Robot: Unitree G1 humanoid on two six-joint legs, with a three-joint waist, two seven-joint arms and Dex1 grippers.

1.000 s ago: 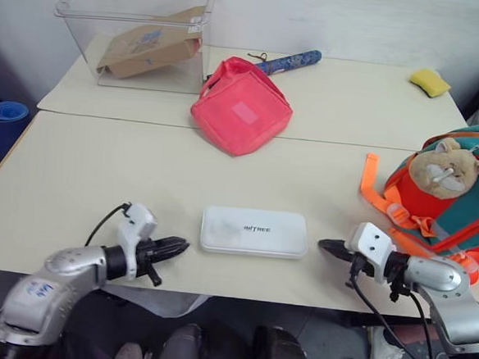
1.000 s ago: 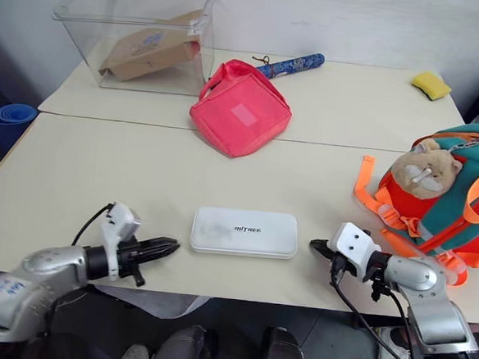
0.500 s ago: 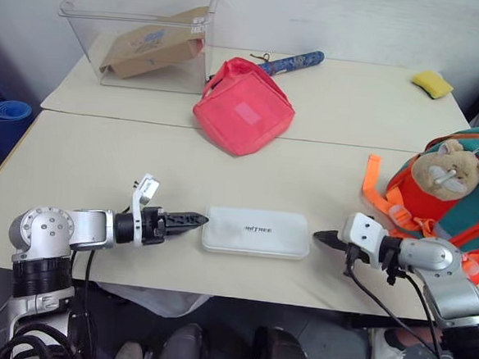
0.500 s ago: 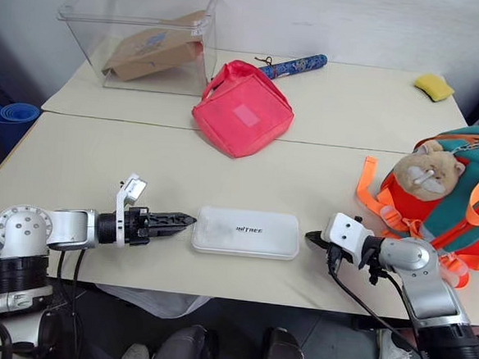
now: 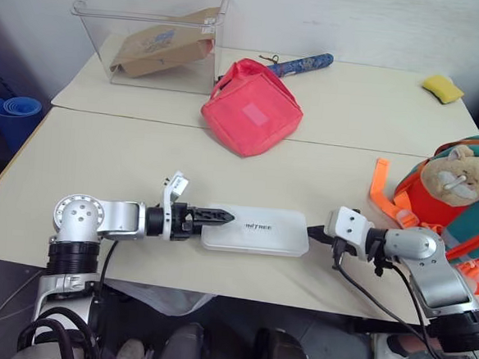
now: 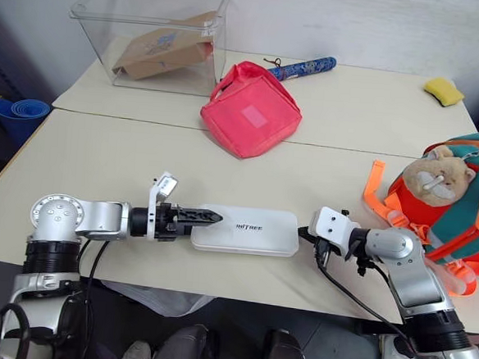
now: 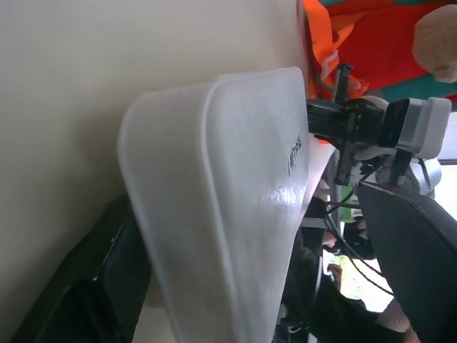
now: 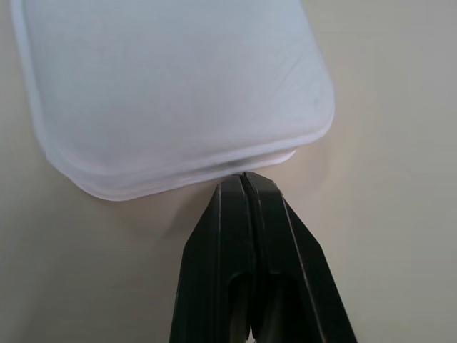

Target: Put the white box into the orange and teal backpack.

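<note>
Lay flat near the front edge of the table (image 5: 101, 162): white box (image 5: 256, 230), lettering up. Straddled at its left end by the spread fingers of the left gripper (image 5: 223, 217), one above, one below; pressed at its right end by the clenched, empty right gripper (image 8: 243, 182). Stood well off to the right: orange and teal backpack (image 5: 459, 207).
</note>
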